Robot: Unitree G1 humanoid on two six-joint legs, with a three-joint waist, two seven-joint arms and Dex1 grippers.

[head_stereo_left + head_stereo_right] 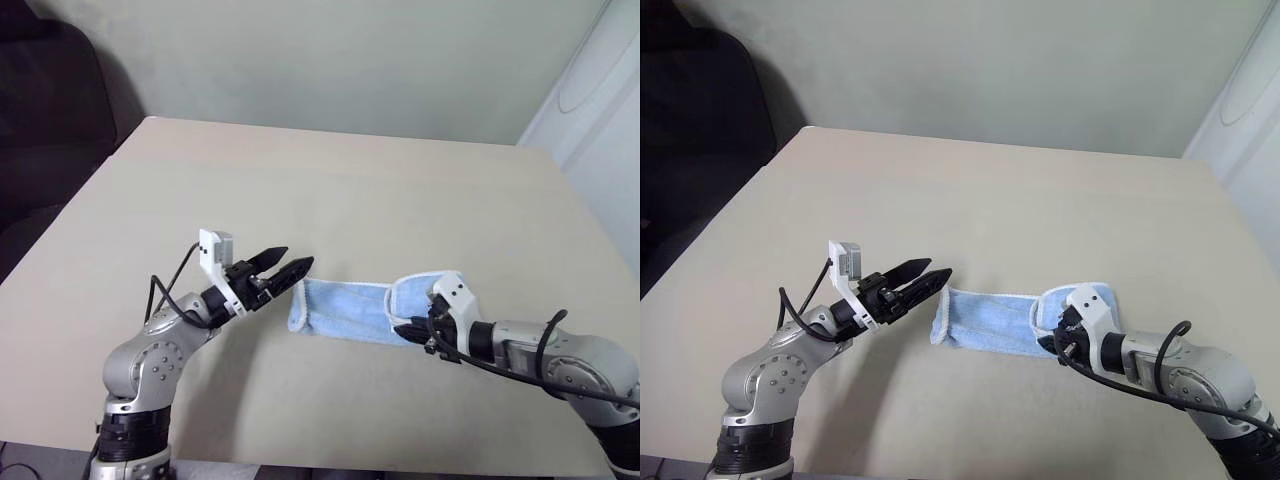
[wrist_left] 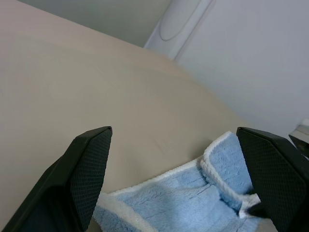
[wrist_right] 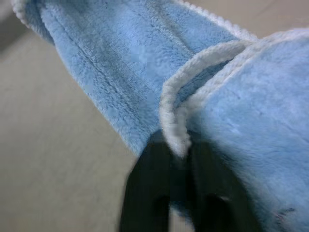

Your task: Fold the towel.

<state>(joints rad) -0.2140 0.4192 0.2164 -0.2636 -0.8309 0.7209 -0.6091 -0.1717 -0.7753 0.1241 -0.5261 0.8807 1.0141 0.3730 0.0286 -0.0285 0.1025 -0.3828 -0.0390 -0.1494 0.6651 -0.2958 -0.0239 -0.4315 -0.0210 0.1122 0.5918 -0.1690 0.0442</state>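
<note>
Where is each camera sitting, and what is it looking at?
Left eye view: on the head, looking down at the beige table; both arms show.
Right eye view: beside it, same scene.
Left wrist view: on the left arm, looking between the left gripper and its wide-apart black fingers.
Right wrist view: on the right arm, right gripper at the white edge.
All share the light blue, soft terry towel.

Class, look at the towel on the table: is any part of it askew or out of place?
Yes. The towel lies as a long strip, but its end by the right gripper is flipped back unevenly, its white edge curling up rather than lying flat.
</note>
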